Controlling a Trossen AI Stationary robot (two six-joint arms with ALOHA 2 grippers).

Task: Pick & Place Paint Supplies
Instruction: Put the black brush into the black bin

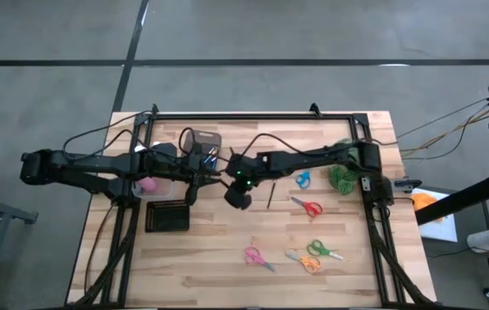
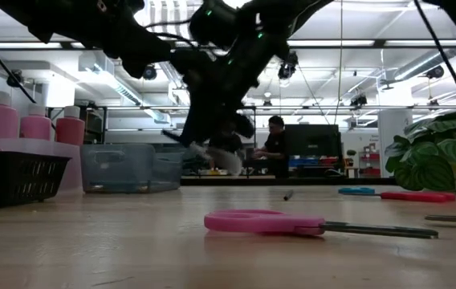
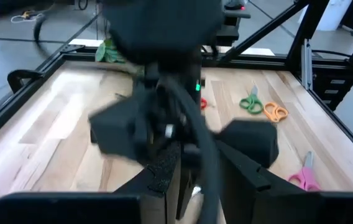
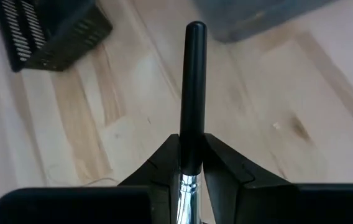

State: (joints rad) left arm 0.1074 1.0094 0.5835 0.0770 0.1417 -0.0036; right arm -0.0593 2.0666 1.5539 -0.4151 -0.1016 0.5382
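My right gripper (image 4: 192, 149) is shut on a black-handled brush (image 4: 193, 74) with a silver ferrule (image 4: 189, 183). It is above the table's middle (image 1: 227, 176). My left gripper (image 3: 195, 162) is open just left of it (image 1: 213, 172), facing the right arm's wrist, whose cable crosses in front of the fingers. Pink bottles with white caps (image 2: 35, 126) stand in a clear tub (image 1: 148, 183) at the left. A thin brush (image 1: 270, 195) lies flat on the wood right of the grippers. My right gripper pinches the black handle just ahead of the ferrule (image 4: 192, 134) between its two fingers. The handle runs forward past the fingertips toward the table's left, along the fingers. Its free end (image 4: 195, 28) is clear of the table.
A black basket (image 1: 167, 215) and a grey bin (image 1: 201, 142) stand at the left. Several scissors lie right and near: pink (image 1: 257, 257), red (image 1: 307, 207), blue (image 1: 302, 179), green and orange (image 1: 313, 254). A green plant (image 1: 343, 176) sits at the right.
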